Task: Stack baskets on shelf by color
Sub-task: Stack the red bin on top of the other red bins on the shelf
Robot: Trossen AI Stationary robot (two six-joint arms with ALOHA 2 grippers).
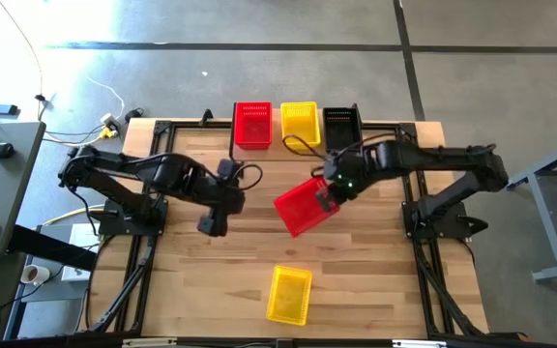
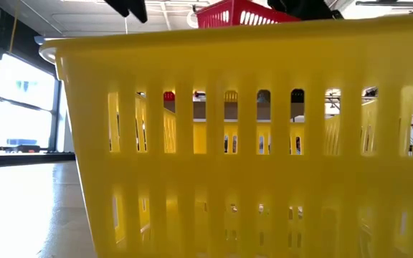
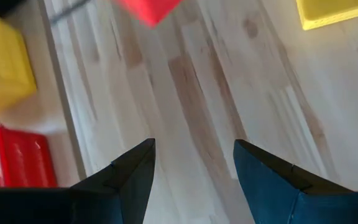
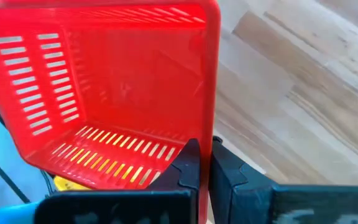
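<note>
A red basket (image 1: 301,207) hangs tilted over the middle of the table, and my right gripper (image 1: 326,197) is shut on its rim. It also shows in the right wrist view (image 4: 117,93) and at the top of the low view (image 2: 242,14). My left gripper (image 1: 212,223) is open and empty over the table, left of the red basket; its fingers stand apart in the left wrist view (image 3: 194,171). A yellow basket (image 1: 289,293) rests on its bottom near the table's front. On the shelf (image 1: 375,126) at the far edge stand a red basket (image 1: 252,124), a yellow basket (image 1: 299,121) and a black basket (image 1: 341,126). My right gripper pinches the red basket's wall at its rim (image 4: 211,134), on the side toward the table's right. One finger (image 4: 188,165) is inside the basket and the other (image 4: 229,174) outside. The basket is lifted clear of the table and tilted.
The yellow basket (image 2: 249,143) near the front fills the low view. Bare wooden tabletop (image 1: 220,280) lies around it and between the arms. Cables (image 1: 303,147) run in front of the shelf.
</note>
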